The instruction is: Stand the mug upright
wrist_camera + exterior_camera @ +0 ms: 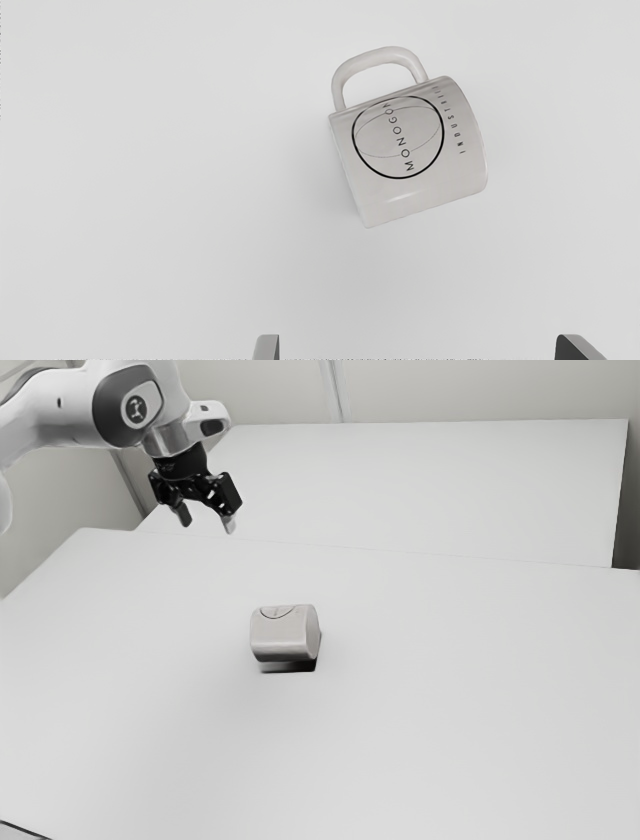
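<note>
My gripper [207, 522] hangs well above the table in the exterior view, up and to the left of the mug [283, 633], with a wide gap between them. The mug is pale grey and lies on its side. In the wrist view the mug [400, 145] shows its printed circle and lettering, and its handle [385, 59] lies out to the side away from my fingertips. The gripper [417, 347] is open, its two fingers far apart with nothing between them.
A white table [450, 720] carries the mug. Behind it, in the exterior view, stands another large white surface [430, 485]. A thin dark line [22, 829] crosses the exterior view's lower left corner.
</note>
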